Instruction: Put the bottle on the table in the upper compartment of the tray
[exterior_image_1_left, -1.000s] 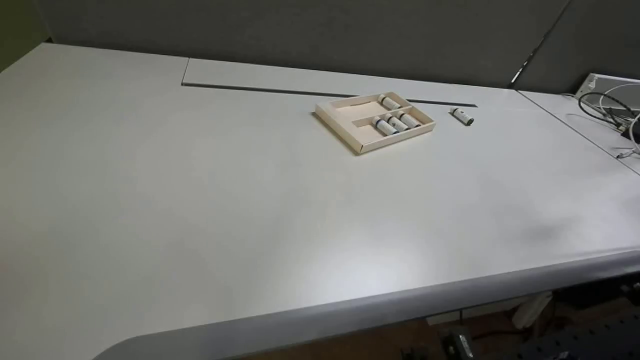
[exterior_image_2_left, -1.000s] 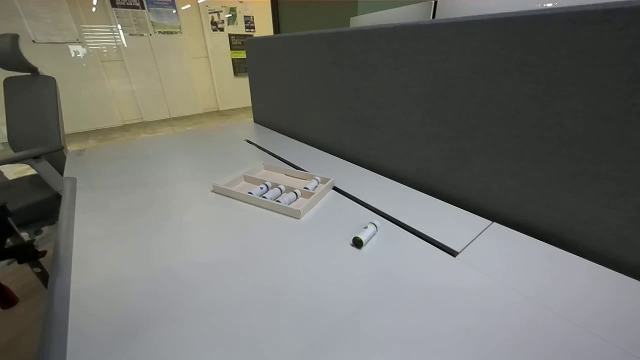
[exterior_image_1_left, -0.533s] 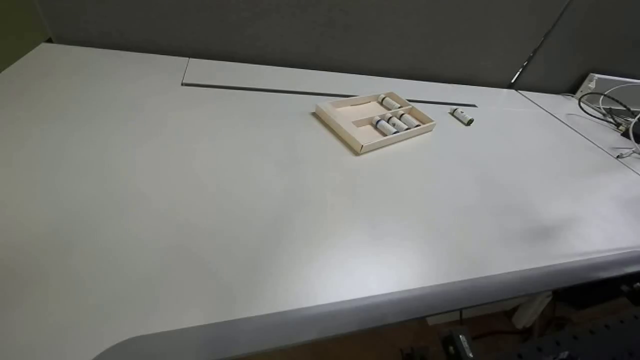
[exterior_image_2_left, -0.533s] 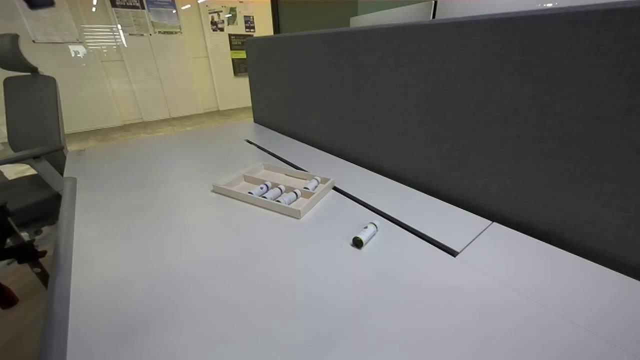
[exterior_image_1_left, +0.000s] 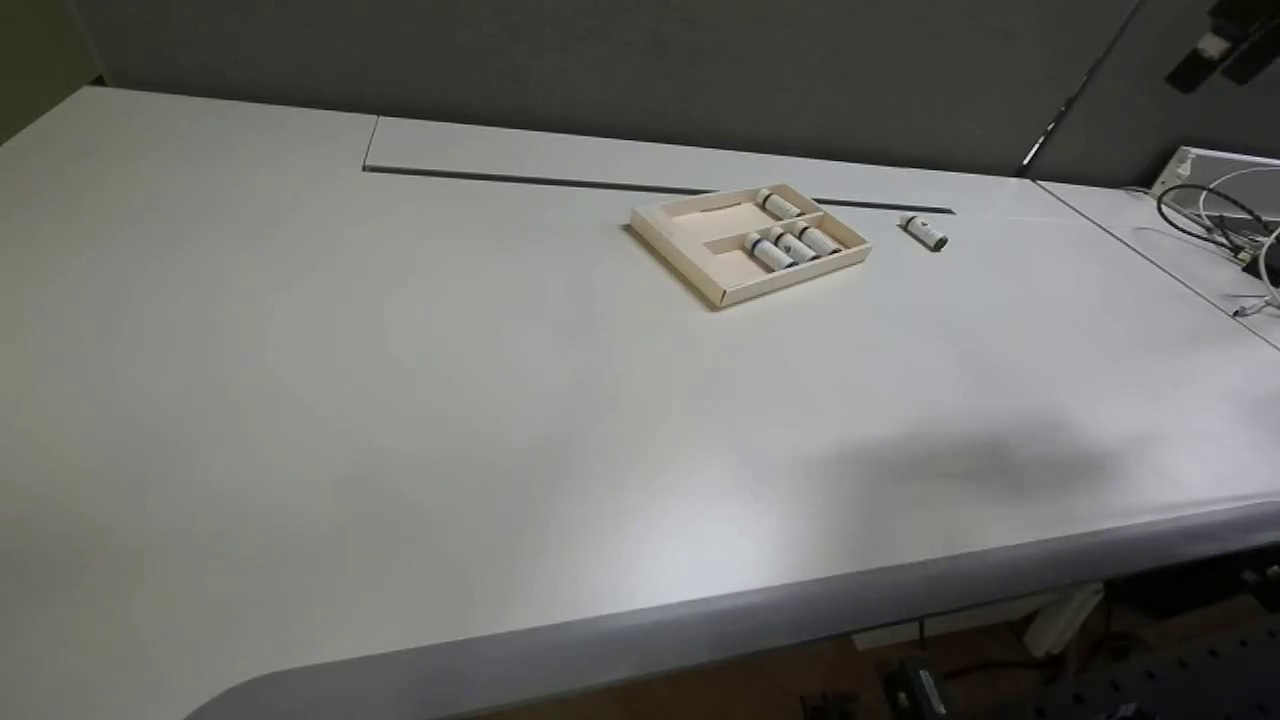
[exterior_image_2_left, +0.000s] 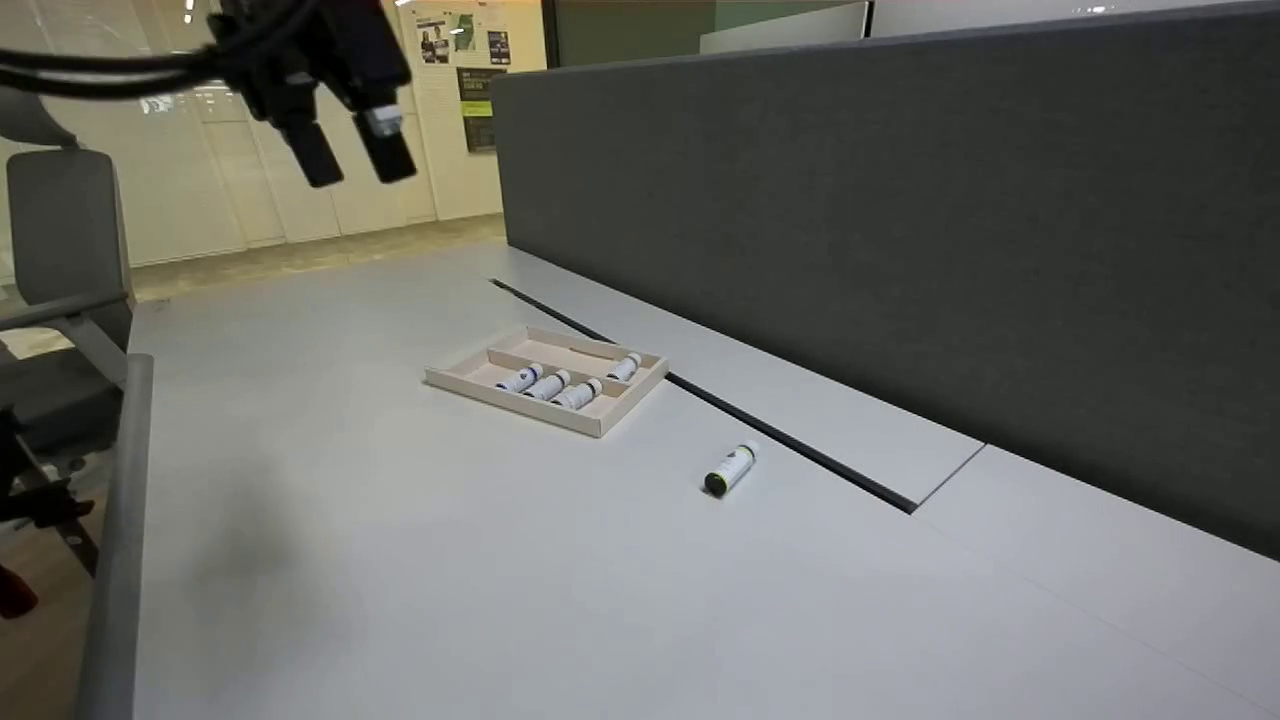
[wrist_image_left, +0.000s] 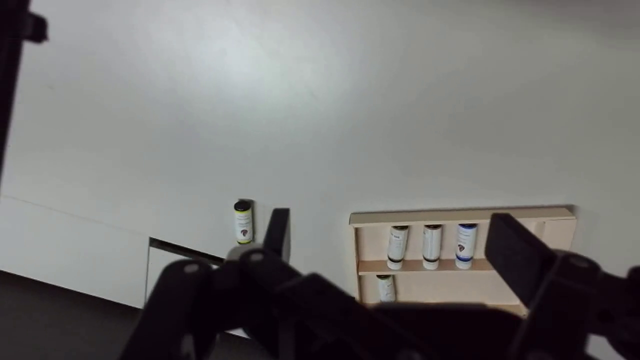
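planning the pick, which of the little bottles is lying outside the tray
The yellow-banded bottle, lying directly on the table; the other four bottles all lie inside the tray.

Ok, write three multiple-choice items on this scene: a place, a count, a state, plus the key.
1. Where is the yellow-banded bottle relative to the tray?
A) Inside B) Beneath C) Outside

2. Bottles lying in the tray:
A) Two B) Four C) Six

3. The end effector is:
A) open B) shut, empty C) shut on a bottle

1 C: both exterior views show them apart.
2 B: both show a row of three plus one more.
3 A: the wrist view shows its jaws wide apart.
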